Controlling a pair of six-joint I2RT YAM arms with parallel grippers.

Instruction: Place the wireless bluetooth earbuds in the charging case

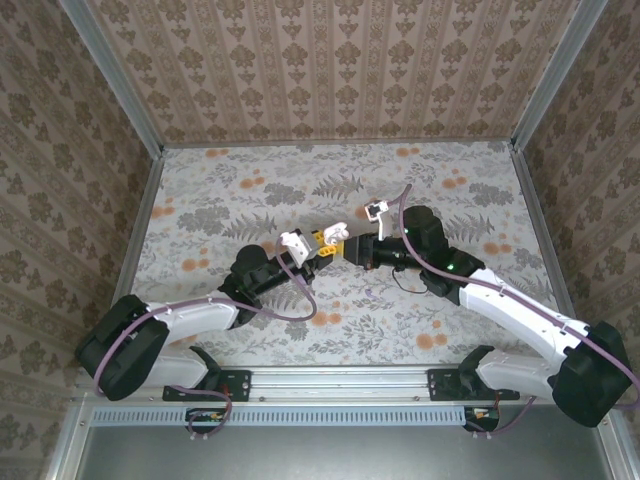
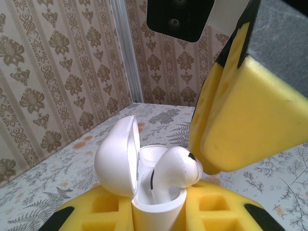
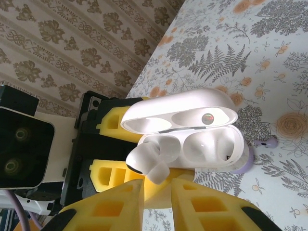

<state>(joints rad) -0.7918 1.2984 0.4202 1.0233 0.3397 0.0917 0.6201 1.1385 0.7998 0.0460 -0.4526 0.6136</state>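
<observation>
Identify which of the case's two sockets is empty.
In the case, the socket on the right of the right wrist view: bare white; the other holds an earbud.

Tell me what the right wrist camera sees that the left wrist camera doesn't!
Right wrist: the inside of the empty second socket, and a small purple thing on the table. Left wrist: a metal corner post. Both: the open white charging case, one white earbud partway in its socket, and yellow foam fingers.
</observation>
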